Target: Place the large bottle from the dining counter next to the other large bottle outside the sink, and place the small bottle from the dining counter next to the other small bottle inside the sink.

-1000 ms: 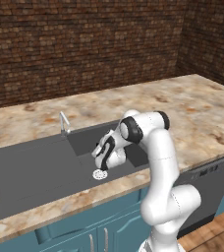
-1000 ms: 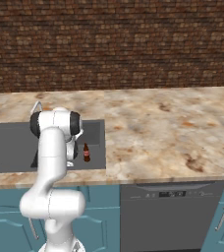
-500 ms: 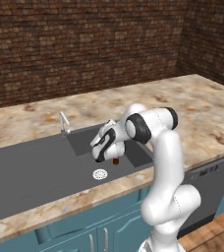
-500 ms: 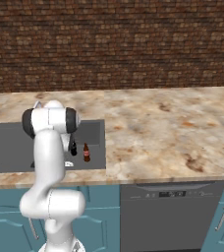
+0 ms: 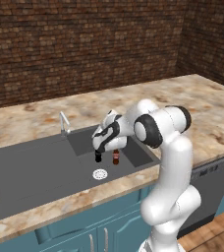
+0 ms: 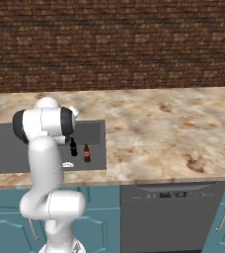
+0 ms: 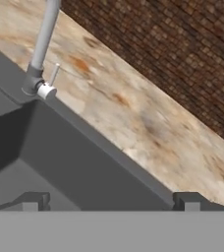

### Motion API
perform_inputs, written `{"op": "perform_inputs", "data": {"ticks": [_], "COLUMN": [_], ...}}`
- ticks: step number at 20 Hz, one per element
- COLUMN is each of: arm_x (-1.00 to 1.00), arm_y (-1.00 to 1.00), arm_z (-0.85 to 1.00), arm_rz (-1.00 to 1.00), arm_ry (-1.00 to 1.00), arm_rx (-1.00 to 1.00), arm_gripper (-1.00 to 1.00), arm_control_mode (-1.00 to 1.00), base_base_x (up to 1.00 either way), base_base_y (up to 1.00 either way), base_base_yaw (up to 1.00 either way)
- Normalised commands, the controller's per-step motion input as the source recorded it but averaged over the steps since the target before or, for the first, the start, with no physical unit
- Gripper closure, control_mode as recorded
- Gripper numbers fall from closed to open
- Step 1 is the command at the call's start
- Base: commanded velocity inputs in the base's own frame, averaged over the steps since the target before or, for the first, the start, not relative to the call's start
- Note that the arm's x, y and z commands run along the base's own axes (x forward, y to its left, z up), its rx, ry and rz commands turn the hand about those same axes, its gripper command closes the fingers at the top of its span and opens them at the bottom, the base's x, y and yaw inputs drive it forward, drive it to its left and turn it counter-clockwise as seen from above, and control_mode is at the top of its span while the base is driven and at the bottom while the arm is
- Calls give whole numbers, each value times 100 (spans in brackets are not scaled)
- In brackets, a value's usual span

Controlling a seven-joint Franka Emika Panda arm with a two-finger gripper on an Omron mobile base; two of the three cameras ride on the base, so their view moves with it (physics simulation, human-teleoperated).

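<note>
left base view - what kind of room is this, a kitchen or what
Most likely a kitchen: a dark recessed sink with a faucet set in a marbled stone counter, teal cabinets below, brick wall behind.

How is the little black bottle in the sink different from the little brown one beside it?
The small bottle is black all over; the other small bottle has a reddish-brown body. The black one stands nearer the faucet side, the brown one nearer the basin's right wall. Both stand upright, close together, about equally tall, inside the sink.

Marbled counter (image 5: 192,98) w/ sink (image 5: 35,167); small bottle (image 5: 98,156) & other small bottle (image 5: 116,157) upright inside.
</note>
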Motion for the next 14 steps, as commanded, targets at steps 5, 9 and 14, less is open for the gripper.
{"op": "perform_inputs", "data": {"ticks": [5,9,14], "arm_x": [-52,-46,-39], "arm_y": [-11,-15,-17], "arm_z": [31,23,15], "arm_rz": [0,0,0], "arm_ry": [-6,-5,-2], "arm_rx": [-2,0,0], "arm_gripper": [-100,-100,-100], "arm_control_mode": [-100,-100,-100], "base_base_x": [0,0,0], "base_base_y": [0,0,0], "base_base_yaw": [0,0,0]}}
